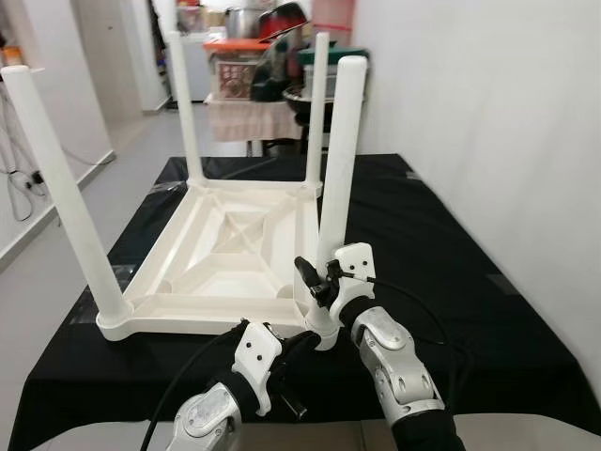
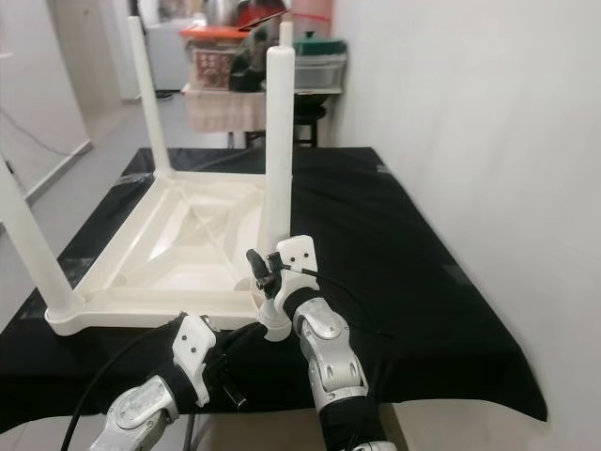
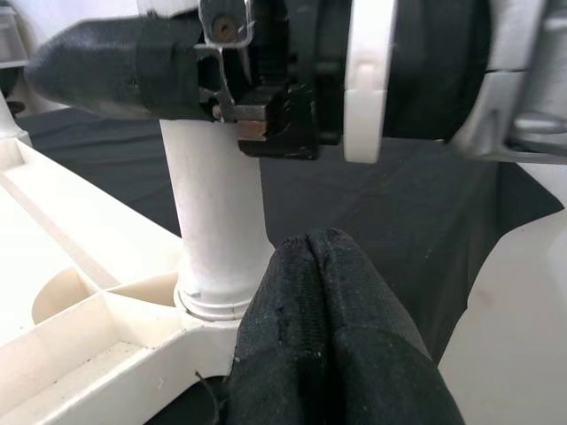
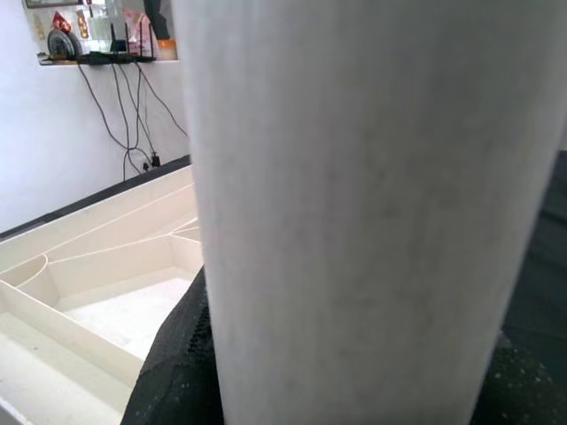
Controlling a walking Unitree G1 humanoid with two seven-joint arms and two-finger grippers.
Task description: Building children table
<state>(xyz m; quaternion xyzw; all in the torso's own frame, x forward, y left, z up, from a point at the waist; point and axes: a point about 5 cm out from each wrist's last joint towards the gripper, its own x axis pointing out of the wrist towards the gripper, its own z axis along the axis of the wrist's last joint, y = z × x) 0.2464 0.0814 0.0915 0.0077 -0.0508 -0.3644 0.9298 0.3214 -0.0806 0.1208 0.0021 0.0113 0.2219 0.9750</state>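
The white plastic children's table [image 1: 225, 249] lies upside down on a black-covered table [image 1: 451, 282], its legs pointing up. My right gripper [image 1: 324, 282] is shut on the near-right leg [image 1: 340, 160], low down, just above its socket. In the right wrist view that leg [image 4: 363, 212] stands between the black fingers [image 4: 173, 372]. My left gripper [image 1: 302, 344] is shut with nothing in it, and its tips are by the same corner. In the left wrist view its closed fingertips [image 3: 319, 292] sit just in front of the leg's base [image 3: 217, 221].
The other legs rise at the near left [image 1: 66, 197], far left [image 1: 185, 103] and far right [image 1: 317, 113]. A white wall [image 1: 488, 113] runs along the right. Baskets and pots [image 1: 254, 56] crowd the far end. Cables [image 1: 19, 178] hang at the left.
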